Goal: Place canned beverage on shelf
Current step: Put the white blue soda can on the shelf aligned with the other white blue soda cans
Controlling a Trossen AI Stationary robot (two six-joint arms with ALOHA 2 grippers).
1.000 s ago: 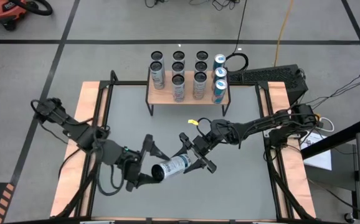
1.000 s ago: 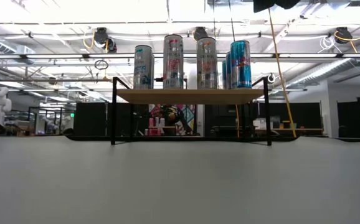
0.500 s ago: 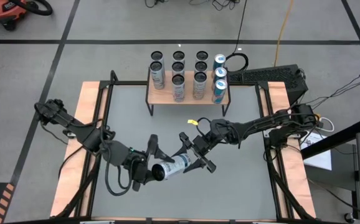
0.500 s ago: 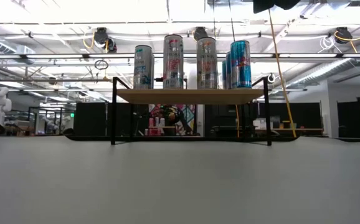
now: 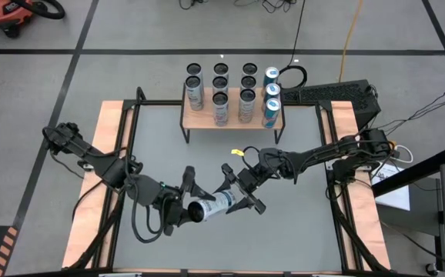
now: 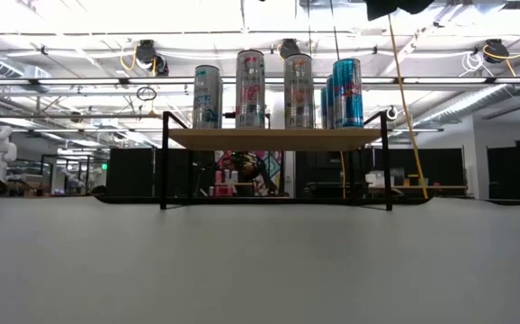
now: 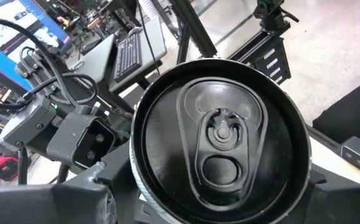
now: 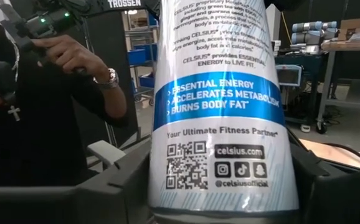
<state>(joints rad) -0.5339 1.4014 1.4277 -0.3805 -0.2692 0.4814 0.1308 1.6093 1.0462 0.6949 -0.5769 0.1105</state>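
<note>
Handover at mid-table, seen from above. The right gripper (image 5: 240,194) is clenched across the lower body of a Celsius can (image 5: 212,206), which lies tilted, its lid toward the left arm. The left gripper (image 5: 185,201) straddles the lid end with one finger on either side; the high view does not settle whether these fingers press the can or merely flank it. In the left wrist view the lid (image 7: 220,140) fills the frame: a dark metal disc with raised rim, pull tab and oval score. In the right wrist view the can's wall (image 8: 220,106) is glossy white with a blue band and printed text; a person (image 8: 49,112) in dark clothing stands beyond the table. The table (image 5: 299,231) has a matt grey top with pale wood side edges. Well apart, at its far edge, stands the shelf (image 5: 278,121), a light wood plank on thin black legs, crowded with upright cans (image 5: 221,96) in rows, three of them blue (image 5: 269,104).
</note>
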